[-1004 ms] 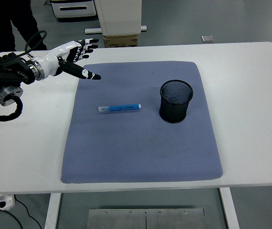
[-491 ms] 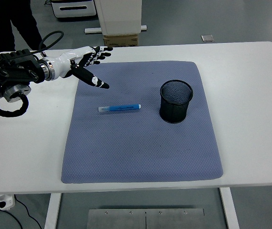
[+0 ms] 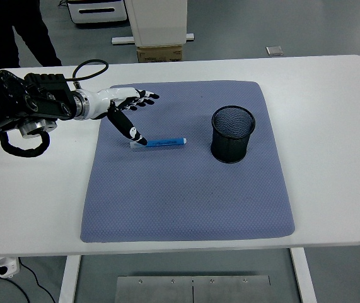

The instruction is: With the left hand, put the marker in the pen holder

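The left hand [image 3: 128, 111] enters from the left edge of the frame and sits over the upper left part of the blue-grey mat [image 3: 186, 208]; its fingers [image 3: 143, 97] are spread apart and hold nothing; the thumb [image 3: 129, 128] points down and to the right, its tip at or just above the pale cap end of the marker [image 3: 159, 143], and contact cannot be confirmed from this view. The marker is blue with a light, translucent cap at its left end; it lies flat on the mat, roughly horizontal in the frame, left of centre. The pen holder [image 3: 233, 134] is a black mesh cup standing upright on the mat, right of centre, well apart from the marker. The mat covers the middle of the white table [image 3: 331, 126]. A black cable [image 3: 90, 64] loops above the forearm at upper left. The dark legs of a person [image 3: 16, 28] show at the top left corner, behind the table.
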